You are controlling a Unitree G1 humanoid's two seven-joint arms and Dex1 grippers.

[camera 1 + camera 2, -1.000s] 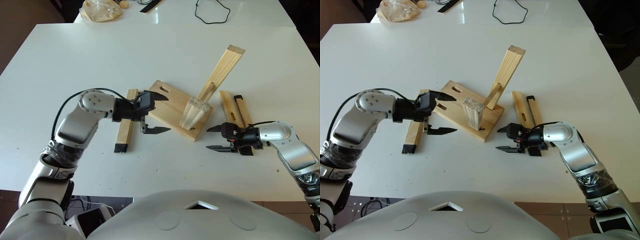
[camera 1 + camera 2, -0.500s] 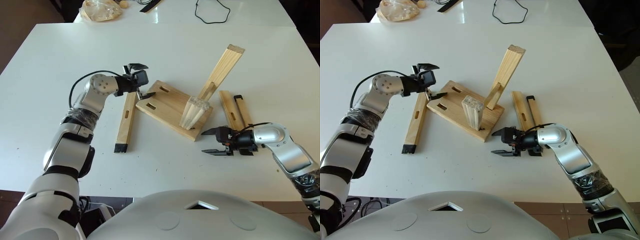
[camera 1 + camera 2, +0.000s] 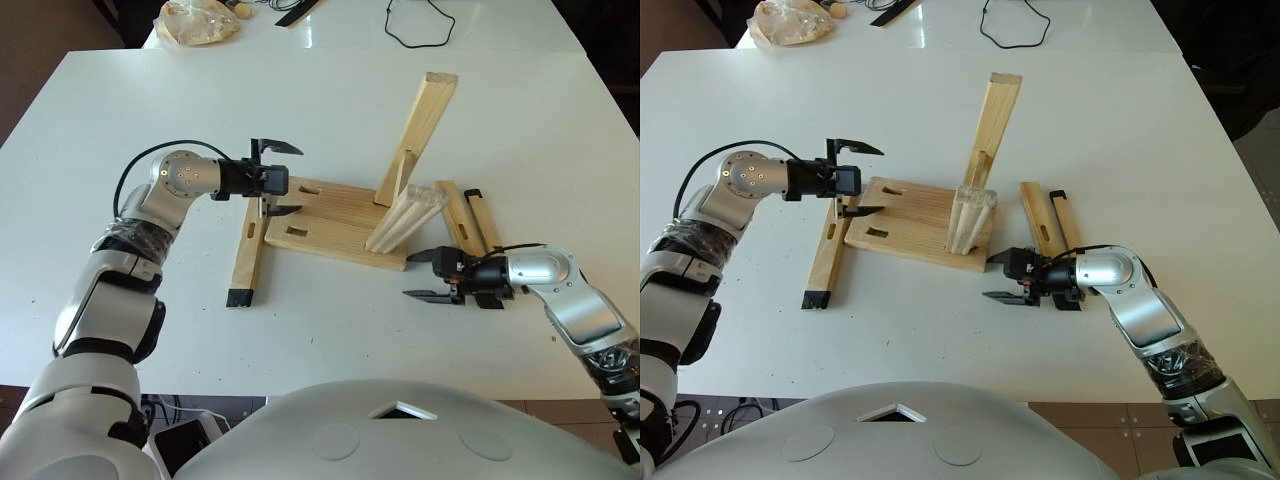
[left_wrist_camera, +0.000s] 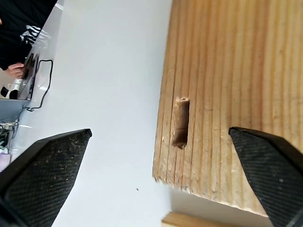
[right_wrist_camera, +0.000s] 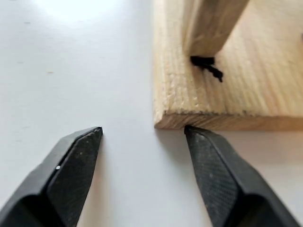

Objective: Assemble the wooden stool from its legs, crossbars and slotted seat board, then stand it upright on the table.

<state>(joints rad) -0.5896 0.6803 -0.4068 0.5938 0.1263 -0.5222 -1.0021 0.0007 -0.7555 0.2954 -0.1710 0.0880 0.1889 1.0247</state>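
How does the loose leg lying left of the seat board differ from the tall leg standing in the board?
The loose leg lies flat on the table beside the seat board; the tall leg stands up out of the board. The loose leg's near end is black; the tall leg's top end is bare wood. Both are pale rectangular timber.

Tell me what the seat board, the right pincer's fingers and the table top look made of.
Seat board: pale bare softwood, probably pine; straight parallel grain, rough fibres in the slot, no sheen.
Fingers of the right pincer: matte black with fine speckled texture; plastic or rubber, cannot tell which.
Table: smooth white, slightly glossy; likely laminate.
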